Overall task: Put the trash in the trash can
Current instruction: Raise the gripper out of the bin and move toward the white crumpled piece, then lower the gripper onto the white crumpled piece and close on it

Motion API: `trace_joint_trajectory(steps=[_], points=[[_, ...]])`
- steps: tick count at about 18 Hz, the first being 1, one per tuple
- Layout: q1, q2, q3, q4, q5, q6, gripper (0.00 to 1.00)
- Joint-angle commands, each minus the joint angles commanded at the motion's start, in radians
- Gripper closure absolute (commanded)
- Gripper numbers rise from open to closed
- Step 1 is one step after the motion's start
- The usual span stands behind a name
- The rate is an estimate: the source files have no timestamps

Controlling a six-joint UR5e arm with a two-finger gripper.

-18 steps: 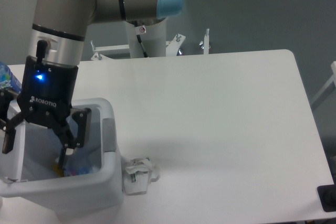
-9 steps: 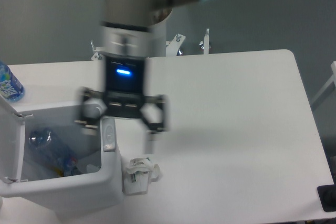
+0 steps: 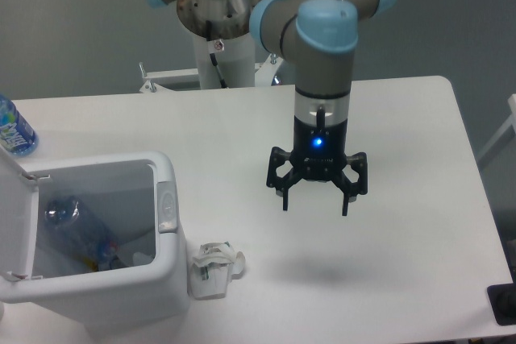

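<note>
Trash comes in 2 pieces here, and only 1 of them is where it belongs. From the fixed camera, the only view there is, the crushed clear bottle [image 3: 76, 231] lies inside the trash can [image 3: 165, 267], tipped against the can's left inner wall with its blue label low down, the hinged lid standing up at the left. The crumpled white scrap [image 3: 214, 263] sits on the table [image 3: 403, 134], touching or just beside the can's right outer wall, below the grey oval button [image 3: 167, 205] on the rim.

What has just changed is the arm's place. 1 second ago the gripper [image 3: 316, 199] hung over the can's mouth with its fingers spread above the bottle; half a second ago it was sweeping right across the rim; now it hovers above bare table, well apart from the can and to the right of the scrap. Its fingers are spread wide and hold nothing.

To my eye that means the bottle drop is finished and the arm has pulled clear. I judge the scrap is the remaining job: the gripper needs to come back left and down over it.

An upright blue-labelled bottle [image 3: 12, 128] stands at the table's far left edge, untouched.
</note>
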Motion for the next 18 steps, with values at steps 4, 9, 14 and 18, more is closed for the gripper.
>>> trace_joint_trajectory(steps=[4,9,14,18], points=[[-0.074,-0.055,-0.014,-0.002,0.019,-0.281,0.00],[-0.123,-0.115,-0.006,0.006,0.020,-0.455,0.00],[-0.161,-0.196,0.064,0.008,0.032,-0.515,0.00],[-0.183,-0.239,0.097,0.009,0.043,-0.515,0.00]])
